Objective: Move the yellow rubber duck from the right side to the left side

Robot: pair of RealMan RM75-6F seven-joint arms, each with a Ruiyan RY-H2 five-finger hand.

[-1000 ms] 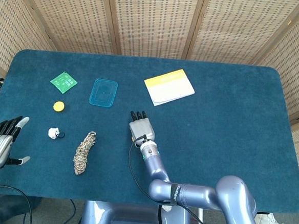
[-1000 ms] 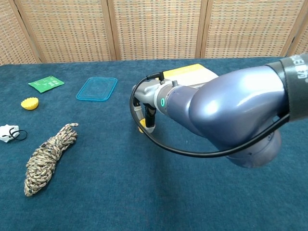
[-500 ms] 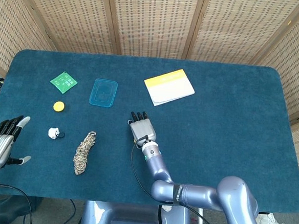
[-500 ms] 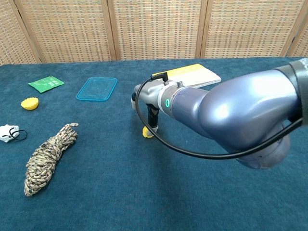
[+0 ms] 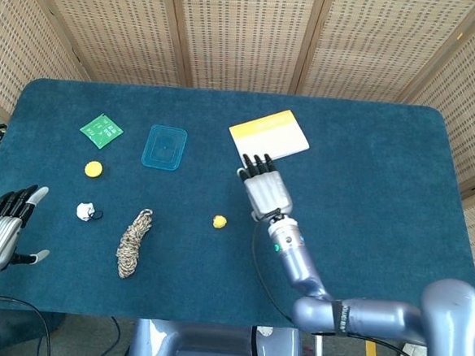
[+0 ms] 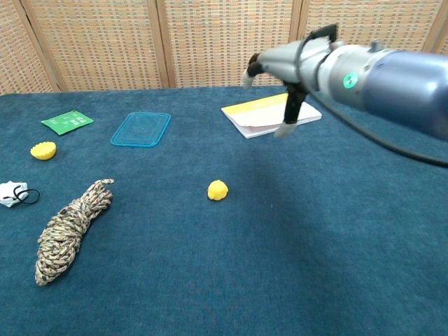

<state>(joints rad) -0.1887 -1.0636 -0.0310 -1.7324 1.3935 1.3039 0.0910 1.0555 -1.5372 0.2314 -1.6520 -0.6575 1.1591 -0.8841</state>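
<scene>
The yellow rubber duck (image 5: 219, 221) lies alone on the blue cloth left of centre; the chest view shows the duck (image 6: 218, 190) with nothing touching it. My right hand (image 5: 265, 186) hovers up and to the right of it, fingers spread and empty, raised above the table in the chest view (image 6: 288, 77). My left hand (image 5: 2, 225) hovers open over the table's left end, far from the duck.
A braided rope (image 5: 133, 242), a white clip (image 5: 87, 211), a yellow cap (image 5: 94, 168), a green card (image 5: 101, 130) and a clear blue lid (image 5: 165, 147) occupy the left half. A yellow and white booklet (image 5: 269, 137) lies beyond my right hand.
My right hand let go of the duck, then lifted and moved right and back. The duck now lies uncovered on the cloth. The left hand has not moved.
</scene>
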